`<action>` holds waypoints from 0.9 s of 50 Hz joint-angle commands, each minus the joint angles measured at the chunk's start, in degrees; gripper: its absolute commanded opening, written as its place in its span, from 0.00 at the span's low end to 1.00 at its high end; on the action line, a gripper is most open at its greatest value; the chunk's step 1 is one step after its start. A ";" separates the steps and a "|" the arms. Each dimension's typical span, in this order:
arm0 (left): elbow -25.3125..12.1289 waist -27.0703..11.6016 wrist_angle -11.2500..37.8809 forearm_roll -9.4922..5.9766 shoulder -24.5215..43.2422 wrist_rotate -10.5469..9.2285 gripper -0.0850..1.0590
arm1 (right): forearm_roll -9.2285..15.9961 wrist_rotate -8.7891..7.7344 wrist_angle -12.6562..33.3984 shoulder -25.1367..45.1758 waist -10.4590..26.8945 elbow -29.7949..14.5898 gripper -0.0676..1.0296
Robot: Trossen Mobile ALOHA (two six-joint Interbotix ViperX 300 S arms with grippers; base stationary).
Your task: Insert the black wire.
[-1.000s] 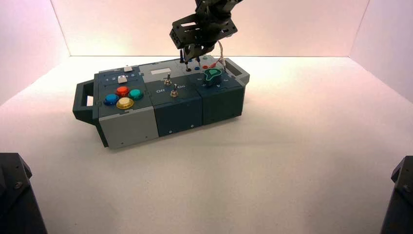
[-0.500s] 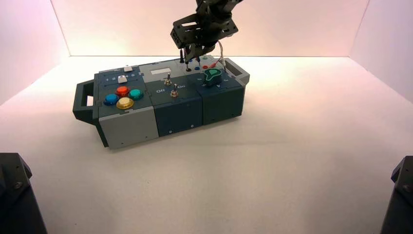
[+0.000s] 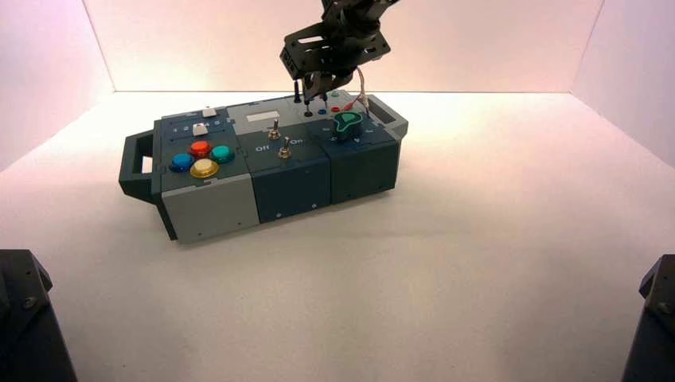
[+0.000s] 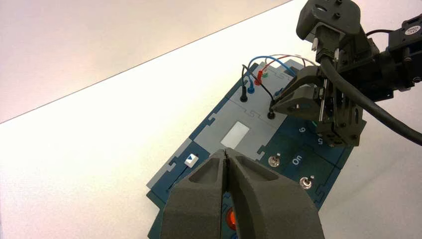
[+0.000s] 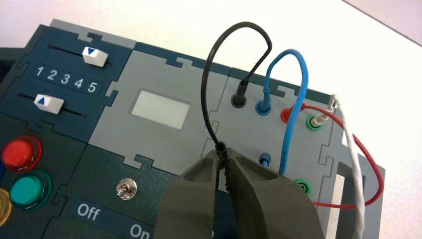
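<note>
The black wire arches up from a black socket on the box's grey panel, where one of its plugs stands inserted. My right gripper is shut on the wire's other plug and holds it upright just over the panel's near row of sockets, next to a blue one. The plug's tip sticks out below the fingers. In the high view the right gripper hangs over the box's far edge. The left wrist view shows the right gripper above a black socket. My left gripper is shut and holds nothing.
A blue wire, a red wire and a white lead loop beside the black one. Two white sliders, coloured buttons, two toggle switches and a green knob are on the box.
The right gripper has stayed in place, still shut on the plug. Nothing has moved.
</note>
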 commanded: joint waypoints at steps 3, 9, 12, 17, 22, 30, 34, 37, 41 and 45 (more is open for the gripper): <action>-0.62 0.18 -0.53 0.00 -0.35 -0.09 0.05 | -0.09 -0.18 -0.97 -1.85 -0.09 -0.53 0.04; -0.62 0.18 -0.53 0.00 -0.35 0.00 0.05 | -0.18 -0.18 -0.97 -1.76 -0.09 -0.53 0.04; -0.62 0.18 -0.53 0.09 -0.35 0.00 0.05 | -0.09 -0.18 -0.97 -1.67 -0.09 -0.44 0.04; -0.62 0.18 -0.53 0.09 -0.35 -0.09 0.05 | -0.09 -0.18 -0.97 -1.67 -0.18 -0.35 0.04; -0.62 0.18 -0.53 0.09 -0.26 0.00 0.05 | -0.09 -0.18 -1.14 -1.49 -0.18 -0.26 0.04; -0.62 0.18 -0.53 0.09 -0.26 0.00 0.05 | -0.09 -0.09 -1.32 -1.32 -0.09 0.53 0.04; -0.62 0.18 -0.53 0.00 -0.35 0.00 0.05 | 0.00 0.00 -1.67 -1.32 -0.09 1.05 0.04; -0.62 0.26 -0.53 0.09 -0.35 0.00 0.05 | 0.09 0.18 -1.76 -1.32 -0.18 1.32 0.04; -0.62 0.18 -0.53 0.00 -0.26 0.00 0.05 | 0.35 0.18 -1.76 -1.23 -0.09 1.67 0.04; -0.62 0.18 -0.53 0.00 -0.26 0.00 0.05 | 0.44 0.26 -1.76 -1.14 0.09 2.02 0.04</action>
